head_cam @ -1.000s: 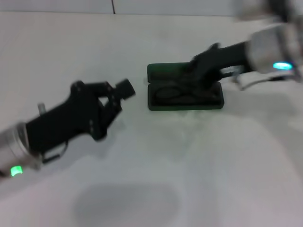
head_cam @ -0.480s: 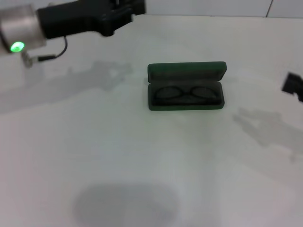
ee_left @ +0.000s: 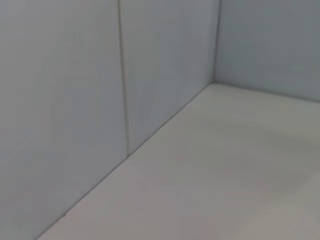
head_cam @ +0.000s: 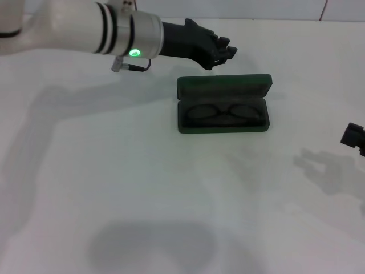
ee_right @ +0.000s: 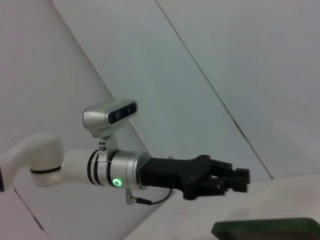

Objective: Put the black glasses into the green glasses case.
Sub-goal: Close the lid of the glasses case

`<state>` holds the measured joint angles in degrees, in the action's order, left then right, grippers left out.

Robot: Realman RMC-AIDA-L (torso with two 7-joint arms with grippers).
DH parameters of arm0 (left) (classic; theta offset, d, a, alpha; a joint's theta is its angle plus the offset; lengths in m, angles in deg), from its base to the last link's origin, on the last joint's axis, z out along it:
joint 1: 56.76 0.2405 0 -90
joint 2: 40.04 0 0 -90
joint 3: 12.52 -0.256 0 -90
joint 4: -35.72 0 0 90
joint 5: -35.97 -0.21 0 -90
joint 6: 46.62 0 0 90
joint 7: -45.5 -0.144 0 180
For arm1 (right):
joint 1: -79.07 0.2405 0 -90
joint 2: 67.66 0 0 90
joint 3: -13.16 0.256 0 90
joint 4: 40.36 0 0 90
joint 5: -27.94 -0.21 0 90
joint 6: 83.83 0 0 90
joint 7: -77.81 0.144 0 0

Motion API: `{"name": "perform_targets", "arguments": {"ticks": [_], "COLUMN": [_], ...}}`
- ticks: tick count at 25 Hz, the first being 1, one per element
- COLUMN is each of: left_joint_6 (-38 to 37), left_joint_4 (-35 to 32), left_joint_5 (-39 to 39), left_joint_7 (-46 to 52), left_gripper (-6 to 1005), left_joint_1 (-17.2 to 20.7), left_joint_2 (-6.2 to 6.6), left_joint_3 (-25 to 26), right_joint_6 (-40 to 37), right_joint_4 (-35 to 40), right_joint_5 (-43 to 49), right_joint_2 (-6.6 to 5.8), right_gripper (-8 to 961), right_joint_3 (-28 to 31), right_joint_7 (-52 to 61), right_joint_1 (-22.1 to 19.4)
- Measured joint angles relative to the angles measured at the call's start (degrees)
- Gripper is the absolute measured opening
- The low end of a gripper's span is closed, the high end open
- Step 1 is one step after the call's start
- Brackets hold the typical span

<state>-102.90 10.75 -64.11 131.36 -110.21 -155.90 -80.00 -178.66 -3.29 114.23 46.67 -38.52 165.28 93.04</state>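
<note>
The green glasses case [head_cam: 223, 87] lies open at the table's middle, its lid standing up at the back. The black glasses [head_cam: 221, 112] lie folded inside its tray. My left gripper [head_cam: 226, 52] hangs in the air just behind the case's left end, slightly open and empty. It also shows in the right wrist view [ee_right: 239, 180], above the lid's edge [ee_right: 270, 229]. Only a black part of my right gripper [head_cam: 353, 137] shows at the right edge, away from the case.
The white table [head_cam: 142, 188] runs wide in front of the case. A pale wall [ee_left: 75, 100] meets the table at the back. My left arm's white and silver forearm [head_cam: 97, 28] reaches across the upper left.
My right gripper has drawn back from the case to the right edge, leaving the glasses inside. My left arm has swung down and to the right, to behind the case.
</note>
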Motion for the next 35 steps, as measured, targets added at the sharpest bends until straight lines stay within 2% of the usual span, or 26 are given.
{"name": "perform_targets", "arguments": {"ticks": [1,2,5,13,16,25,35], "left_joint_6": [2.1,3.0,3.5,2.9,2.9,-0.9,-5.8], "left_joint_4": [0.1,0.1,0.1,2.0,2.0,2.4,2.6], "left_joint_5": [-1.7,-2.7,-4.2,-4.3,-4.3,-4.8,-5.5], "left_joint_7": [1.5,2.7,4.0,4.2,4.1,4.5,4.7], "left_gripper": [253,250,248,246,245,243,243], "left_joint_1": [-0.3,-0.4,-0.1,0.2,0.2,0.3,4.5], "left_joint_2": [-1.03,-1.53,-2.13,-2.72,-3.23,-3.57,-3.92], "left_joint_3": [-0.1,-0.2,-0.3,-0.4,-0.5,-0.6,-0.6], "right_joint_6": [0.6,0.8,2.2,4.7,5.0,5.3,5.8], "right_joint_4": [-0.2,-0.4,-1.4,-2.4,-2.5,-2.9,-3.0], "right_joint_5": [0.3,0.4,0.9,3.8,3.9,4.1,4.1], "right_joint_2": [0.07,0.10,0.16,0.34,0.42,0.40,0.61], "right_gripper": [267,267,268,269,270,271,273], "right_joint_3": [-0.1,-0.1,-0.3,-0.3,-0.3,0.0,-0.2], "right_joint_7": [-0.1,-0.1,-0.3,-0.5,-0.7,-0.9,-1.0], "right_joint_1": [0.4,0.5,1.9,4.7,4.8,5.0,5.2]}}
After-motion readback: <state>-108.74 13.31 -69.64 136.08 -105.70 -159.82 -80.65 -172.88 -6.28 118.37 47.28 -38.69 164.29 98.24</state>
